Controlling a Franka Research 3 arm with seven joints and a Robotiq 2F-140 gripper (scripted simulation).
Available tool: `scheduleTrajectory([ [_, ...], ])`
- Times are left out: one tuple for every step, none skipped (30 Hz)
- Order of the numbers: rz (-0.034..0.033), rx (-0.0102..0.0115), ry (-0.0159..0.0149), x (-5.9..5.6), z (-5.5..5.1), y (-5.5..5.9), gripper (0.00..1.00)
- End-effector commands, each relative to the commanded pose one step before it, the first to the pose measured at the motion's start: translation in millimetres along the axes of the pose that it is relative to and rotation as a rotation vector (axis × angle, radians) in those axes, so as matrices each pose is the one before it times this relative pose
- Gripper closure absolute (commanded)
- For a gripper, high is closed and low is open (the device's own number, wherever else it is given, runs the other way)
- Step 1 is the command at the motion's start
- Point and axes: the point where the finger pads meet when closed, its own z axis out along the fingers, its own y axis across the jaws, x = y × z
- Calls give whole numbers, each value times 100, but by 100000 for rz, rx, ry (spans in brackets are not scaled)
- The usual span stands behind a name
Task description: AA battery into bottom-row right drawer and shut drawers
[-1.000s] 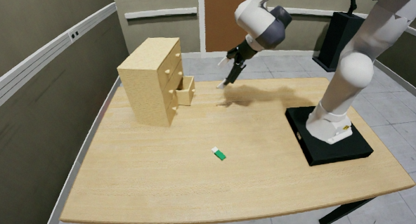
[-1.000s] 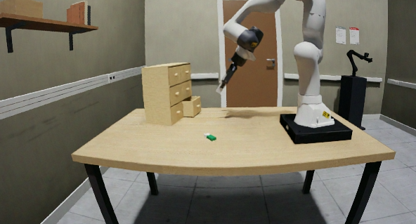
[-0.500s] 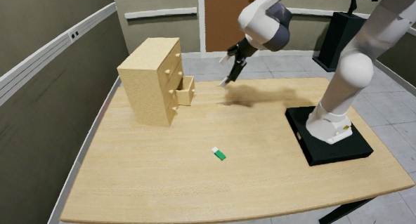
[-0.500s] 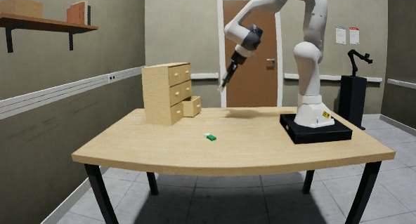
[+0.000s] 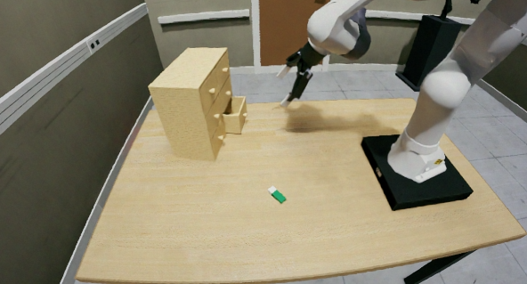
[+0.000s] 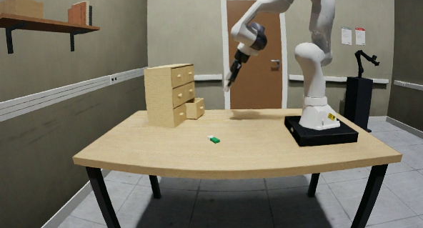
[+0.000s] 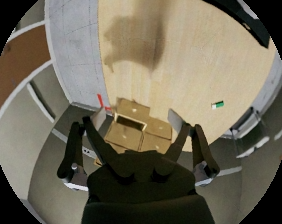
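Note:
The chest [image 5: 182,120] [image 6: 158,96] [image 7: 123,136] stands upright at the back left of the table, its drawer fronts facing the robot's side. The right drawer of the bottom row [image 5: 233,124] [image 6: 193,109] [image 7: 134,108] is pulled out; the other drawers look shut. Its inside is in shadow and shows only partly. I see no AA battery in any view; I cannot tell whether it lies in that drawer. My gripper [image 5: 284,87] [image 6: 227,88] [image 7: 137,113] is open and empty, up in the air in front of the chest, right of the open drawer in the top view.
A small green and white block [image 5: 277,194] [image 6: 214,139] [image 7: 218,105] lies on the table [image 5: 200,227] [image 6: 143,154], nearer the front than the chest. The robot's black base plate [image 5: 427,191] [image 6: 329,137] is at the right. The wall is close behind the chest.

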Motion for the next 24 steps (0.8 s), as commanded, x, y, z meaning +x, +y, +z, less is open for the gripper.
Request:
scheduleTrajectory([
  [11408, -9302, 23712, -497, 191, 1209, 0],
  [-263, -296, 759, -3, -9, -5, 0],
  [-243, -315, 804, -2, -7, -4, 0],
  [-218, -333, 854, -2, -5, -3, 0],
  [0, 0, 0, 0, 0, 0, 0],
  [0, 0, 0, 0, 0, 0, 0],
  [89, -1095, 2354, -1, -3, -2, 0],
  [-6, -563, 1295, 0, -2, -1, 0],
  [29, -479, 1187, 0, -1, 0, 0],
  [99, -441, 1158, 0, 0, 0, 0],
  [175, -448, 1181, 0, 0, 0, 0],
  [263, -477, 1221, 0, 0, 0, 0],
  [361, -501, 1260, 0, 0, 0, 0],
  [457, -505, 1278, 0, 0, 0, 0],
  [550, -508, 1275, 0, 0, 0, 0],
  [653, -530, 1276, 0, 0, 0, 0],
  [765, -558, 1282, 0, 0, 0, 0],
  [879, -583, 1284, 0, 0, 0, 0],
  [991, -601, 1281, 0, 0, 0, 0],
  [1098, -611, 1273, 0, 0, 0, 0],
  [1196, -611, 1260, 0, 0, 0, 0],
  [0, 0, 0, 0, 0, 0, 0],
  [0, 0, 0, 0, 0, 0, 0],
  [3836, -1619, 3397, 0, 0, 0, 0],
])
